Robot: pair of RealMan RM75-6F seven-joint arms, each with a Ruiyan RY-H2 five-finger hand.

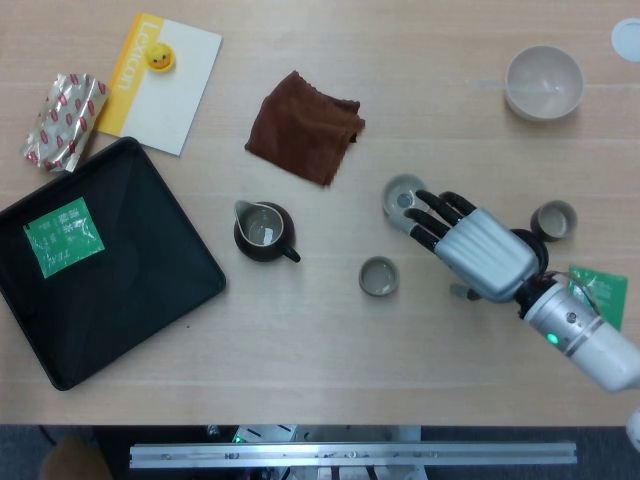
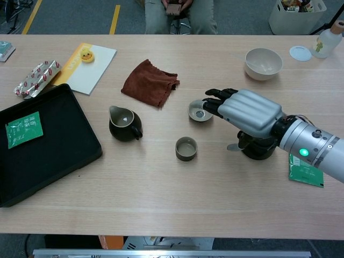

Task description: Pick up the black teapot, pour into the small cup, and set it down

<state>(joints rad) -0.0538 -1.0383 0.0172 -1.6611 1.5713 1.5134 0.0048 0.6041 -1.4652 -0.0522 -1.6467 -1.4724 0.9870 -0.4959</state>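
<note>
The black teapot stands at the right of the table, mostly covered by my right hand. In the head view only a small black part of the teapot shows beside the right hand. The hand hovers flat above the pot with its fingers stretched out and apart, holding nothing. Its fingertips reach over the rim of a grey cup. The small cup sits to the left of the teapot, apart from the hand. My left hand appears in neither view.
A dark pitcher stands mid-table, a brown cloth behind it. A black tray with a green packet lies at the left. A white bowl, another small cup and a green packet are at the right.
</note>
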